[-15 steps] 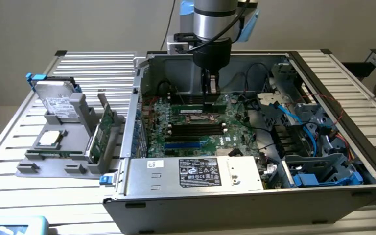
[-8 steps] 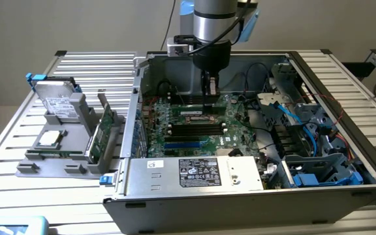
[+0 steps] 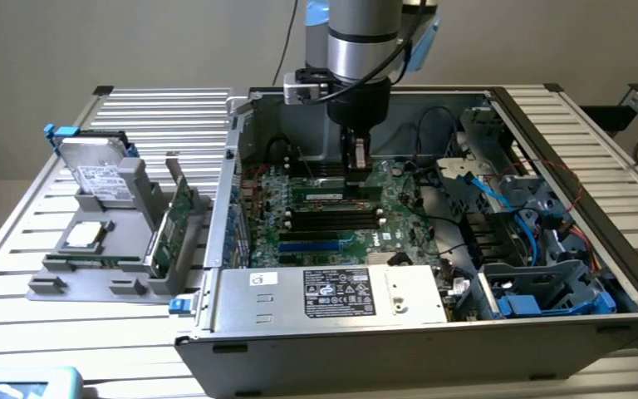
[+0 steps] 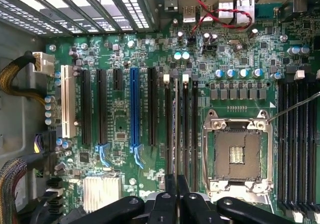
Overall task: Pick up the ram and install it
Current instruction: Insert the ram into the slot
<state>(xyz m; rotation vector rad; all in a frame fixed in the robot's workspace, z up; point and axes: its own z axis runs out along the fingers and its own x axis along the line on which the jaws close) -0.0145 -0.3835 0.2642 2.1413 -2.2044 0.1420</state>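
Pincer (image 3: 355, 181) is down inside the computer case (image 3: 296, 366), nearly shut and clamped on the ram (image 4: 176, 129). That's a thin green stick w/ pale label, edge-on over the black slots (image 4: 186, 134); can't tell if it's seated. In the exterior view it's at 12 o'clock from the power box (image 3: 341, 293). Prob light, stiff but fragile: best held by the long edges nr the middle, w/o twisting.
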